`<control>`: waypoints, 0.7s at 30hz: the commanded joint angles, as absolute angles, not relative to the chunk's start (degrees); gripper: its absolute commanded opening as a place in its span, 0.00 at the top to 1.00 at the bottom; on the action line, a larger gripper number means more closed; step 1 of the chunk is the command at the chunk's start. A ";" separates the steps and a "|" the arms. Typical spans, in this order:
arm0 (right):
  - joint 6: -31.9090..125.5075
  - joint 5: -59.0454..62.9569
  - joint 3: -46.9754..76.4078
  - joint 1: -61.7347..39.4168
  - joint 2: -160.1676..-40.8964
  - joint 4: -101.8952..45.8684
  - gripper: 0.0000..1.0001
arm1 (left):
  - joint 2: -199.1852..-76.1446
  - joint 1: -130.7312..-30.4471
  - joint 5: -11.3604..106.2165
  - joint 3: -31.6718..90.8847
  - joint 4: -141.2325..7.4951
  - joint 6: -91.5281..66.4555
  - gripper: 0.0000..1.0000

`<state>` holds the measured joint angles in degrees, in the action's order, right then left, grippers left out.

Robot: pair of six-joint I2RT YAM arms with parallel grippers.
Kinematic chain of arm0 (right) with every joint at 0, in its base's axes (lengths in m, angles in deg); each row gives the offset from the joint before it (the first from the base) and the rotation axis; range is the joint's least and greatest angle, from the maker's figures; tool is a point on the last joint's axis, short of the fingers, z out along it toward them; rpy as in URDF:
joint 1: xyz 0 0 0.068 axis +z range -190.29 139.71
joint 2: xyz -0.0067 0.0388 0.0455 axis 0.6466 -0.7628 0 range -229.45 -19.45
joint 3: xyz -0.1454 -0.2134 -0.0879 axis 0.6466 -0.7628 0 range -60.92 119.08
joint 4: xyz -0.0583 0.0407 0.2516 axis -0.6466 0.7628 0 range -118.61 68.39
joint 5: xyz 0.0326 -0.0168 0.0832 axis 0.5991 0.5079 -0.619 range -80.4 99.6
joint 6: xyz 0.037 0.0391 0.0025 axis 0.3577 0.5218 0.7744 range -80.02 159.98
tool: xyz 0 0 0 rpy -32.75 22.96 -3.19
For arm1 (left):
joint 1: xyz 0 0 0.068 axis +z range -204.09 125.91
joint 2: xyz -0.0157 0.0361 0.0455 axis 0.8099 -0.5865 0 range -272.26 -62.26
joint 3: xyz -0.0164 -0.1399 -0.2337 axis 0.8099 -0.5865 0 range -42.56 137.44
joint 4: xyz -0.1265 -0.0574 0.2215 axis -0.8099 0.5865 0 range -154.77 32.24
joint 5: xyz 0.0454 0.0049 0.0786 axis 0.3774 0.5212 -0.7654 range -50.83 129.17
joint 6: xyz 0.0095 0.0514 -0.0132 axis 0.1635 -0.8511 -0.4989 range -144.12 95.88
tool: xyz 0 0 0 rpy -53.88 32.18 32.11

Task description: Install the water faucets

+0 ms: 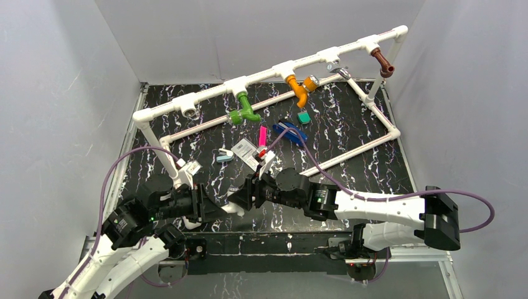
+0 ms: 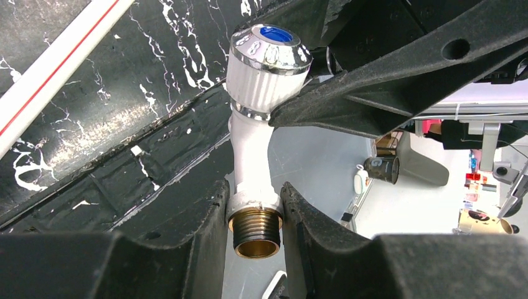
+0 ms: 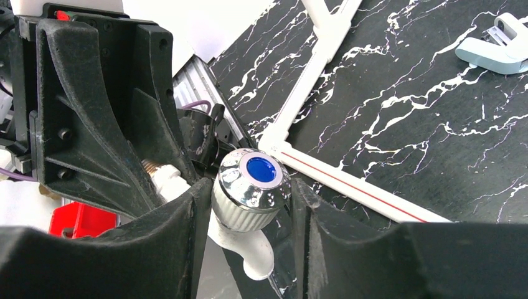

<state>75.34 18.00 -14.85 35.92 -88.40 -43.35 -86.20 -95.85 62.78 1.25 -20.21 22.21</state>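
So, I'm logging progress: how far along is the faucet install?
Done: green faucet, orange faucet and brown faucet sit in tees on the pipe frame. In hand: the white faucet, left gripper clamping its threaded end, right gripper on its knob. Left: fitting it, probably into the open tee.

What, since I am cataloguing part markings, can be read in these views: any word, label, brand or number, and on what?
No text can be read in any view.
white card on the table: dark print, too small to read.
white faucet: the knob cap shows only a blue dot; the marks on its chrome rim are too blurred to read.
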 commanded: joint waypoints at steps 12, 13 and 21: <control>73.10 13.75 -17.54 36.27 -75.33 -45.21 0.12 | -84.06 -95.98 66.01 2.16 -30.10 23.99 1.00; 72.85 13.28 -18.21 36.28 -74.30 -45.25 0.11 | -83.72 -96.01 66.70 1.81 -31.64 24.56 1.00; 71.72 7.04 -18.53 36.35 -69.05 -45.43 0.07 | -82.01 -95.96 72.75 0.48 -45.16 29.15 1.00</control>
<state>73.55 11.60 -19.20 35.96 -70.98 -43.35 -82.47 -95.85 68.27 0.99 -35.73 26.41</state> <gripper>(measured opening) 0.927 0.301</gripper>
